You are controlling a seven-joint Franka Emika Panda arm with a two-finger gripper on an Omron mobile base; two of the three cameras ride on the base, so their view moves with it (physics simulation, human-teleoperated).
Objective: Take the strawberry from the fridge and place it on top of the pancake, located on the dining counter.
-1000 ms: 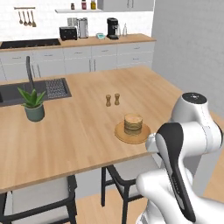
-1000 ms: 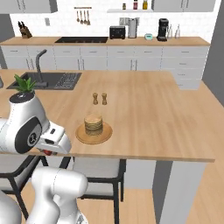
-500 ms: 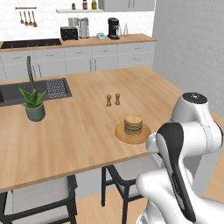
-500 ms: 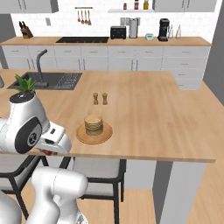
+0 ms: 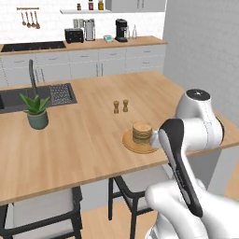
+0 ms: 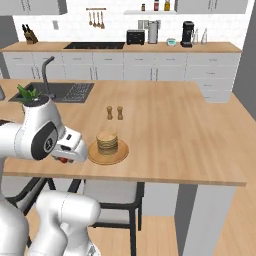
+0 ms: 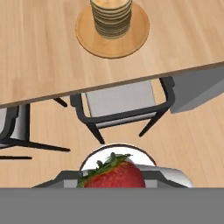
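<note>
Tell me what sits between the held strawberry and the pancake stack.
In the hand view, between the strawberry in the gripper and the pancake lie a grey-seated stool, then bare dining counter and plate rim.

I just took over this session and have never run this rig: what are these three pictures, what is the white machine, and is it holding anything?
The white machine is a robot arm on a driving base. Two pictures come from cameras on that base, behind the arm to its left and right; the third looks along its gripper. In front is the dining counter with the pancake stacked on a wooden plate, two small shakers, a potted plant and a sink. Stools stand under the edge. The gripper is shut on the strawberry, short of the counter.
</note>
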